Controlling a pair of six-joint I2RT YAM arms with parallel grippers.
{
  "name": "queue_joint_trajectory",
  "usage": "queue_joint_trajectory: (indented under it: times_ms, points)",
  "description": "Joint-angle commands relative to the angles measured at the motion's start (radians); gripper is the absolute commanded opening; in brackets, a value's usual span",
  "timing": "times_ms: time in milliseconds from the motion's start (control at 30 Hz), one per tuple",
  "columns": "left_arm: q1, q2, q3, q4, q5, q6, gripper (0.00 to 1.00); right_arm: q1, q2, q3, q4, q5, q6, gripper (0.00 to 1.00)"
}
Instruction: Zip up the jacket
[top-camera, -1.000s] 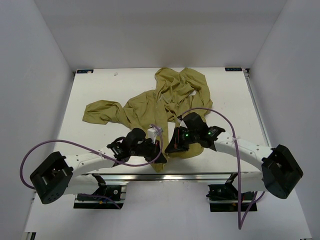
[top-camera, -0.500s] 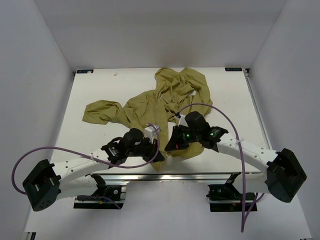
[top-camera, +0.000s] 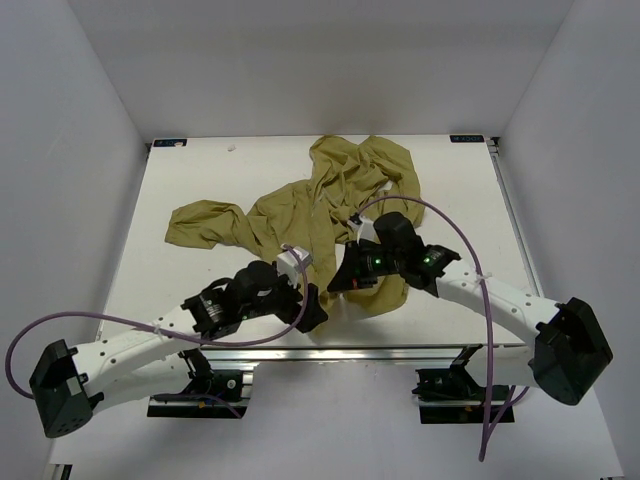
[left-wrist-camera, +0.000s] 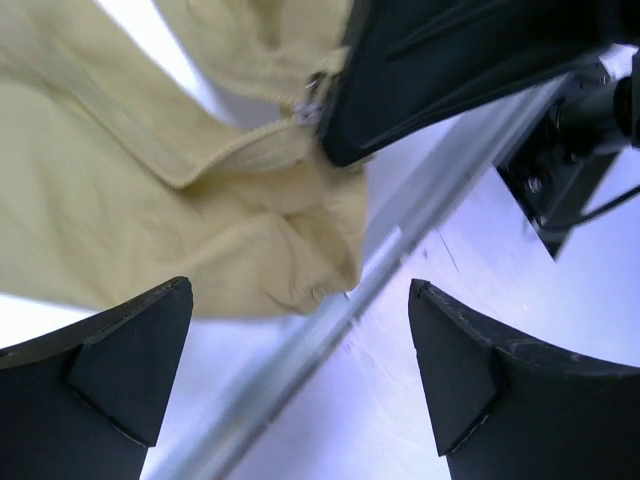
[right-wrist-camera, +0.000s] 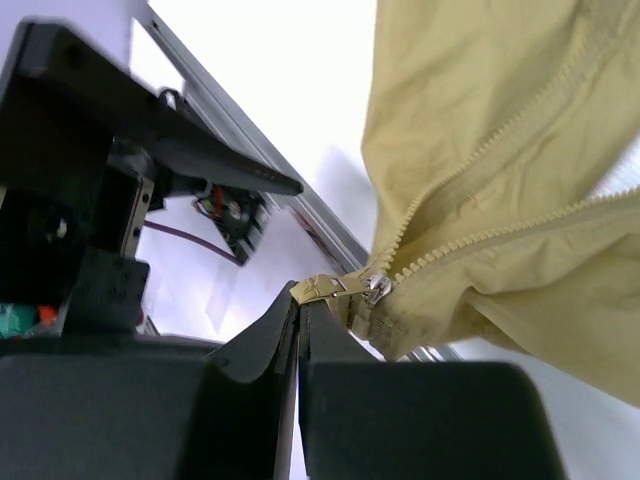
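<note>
The olive jacket (top-camera: 330, 200) lies crumpled across the middle and back of the white table, one sleeve stretched to the left. Its bottom hem reaches the near edge between the two grippers. My right gripper (right-wrist-camera: 298, 300) is shut on the zipper pull tab (right-wrist-camera: 325, 287), and the metal slider (right-wrist-camera: 377, 287) sits at the bottom of the two tooth rows, which spread apart above it. My left gripper (left-wrist-camera: 300, 290) stands wide open just below the hem of the jacket (left-wrist-camera: 150, 200), with nothing between its fingers. From above, the left gripper (top-camera: 312, 312) and the right gripper (top-camera: 340, 283) are close together.
An aluminium rail (top-camera: 330, 352) runs along the table's near edge, right under the hem. Purple cables (top-camera: 430, 215) loop over both arms. White walls enclose the table on three sides.
My left gripper has opened and let go of the jacket's hem, and the left arm's rear part has swung left and down. The right gripper keeps its hold on the pull tab.
</note>
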Motion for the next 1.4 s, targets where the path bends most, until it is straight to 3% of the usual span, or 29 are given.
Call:
queue_joint_trajectory:
  times_ms: [0, 233, 300, 467, 667, 867, 1000, 1167, 1267, 1333, 1367]
  points:
    - [-0.05, -0.044, 0.038, 0.061, -0.161, 0.137, 0.98, -0.006, 0.022, 0.091, -0.035, -0.018, 0.008, 0.0]
    - [-0.319, 0.045, 0.11, 0.072, -0.581, 0.266, 0.98, -0.056, 0.091, 0.203, -0.095, -0.075, 0.055, 0.0]
    - [-0.353, 0.063, 0.108, 0.088, -0.768, 0.277, 0.98, -0.059, 0.112, 0.23, -0.104, -0.099, 0.066, 0.0]
    - [-0.379, 0.089, 0.098, 0.178, -0.929, 0.352, 0.91, -0.062, 0.123, 0.241, -0.087, -0.125, 0.085, 0.0]
    - [-0.379, 0.125, 0.064, 0.289, -0.901, 0.464, 0.87, -0.062, 0.105, 0.234, -0.081, -0.141, 0.1, 0.0]
    - [-0.379, 0.16, 0.058, 0.331, -0.793, 0.483, 0.88, -0.062, 0.098, 0.241, -0.089, -0.133, 0.097, 0.0]
    - [-0.379, 0.177, 0.039, 0.348, -0.836, 0.515, 0.85, -0.063, 0.094, 0.229, -0.069, -0.156, 0.101, 0.0]
    - [-0.376, 0.229, 0.044, 0.375, -0.842, 0.546, 0.73, -0.066, 0.082, 0.215, -0.059, -0.161, 0.114, 0.0]
    - [-0.376, 0.272, 0.044, 0.411, -0.83, 0.562, 0.72, -0.069, 0.079, 0.215, -0.058, -0.165, 0.115, 0.0]
    - [-0.377, 0.289, 0.05, 0.437, -0.834, 0.576, 0.66, -0.069, 0.08, 0.207, -0.062, -0.17, 0.114, 0.0]
    - [-0.376, 0.301, 0.053, 0.446, -0.836, 0.588, 0.58, -0.069, 0.08, 0.204, -0.064, -0.17, 0.114, 0.0]
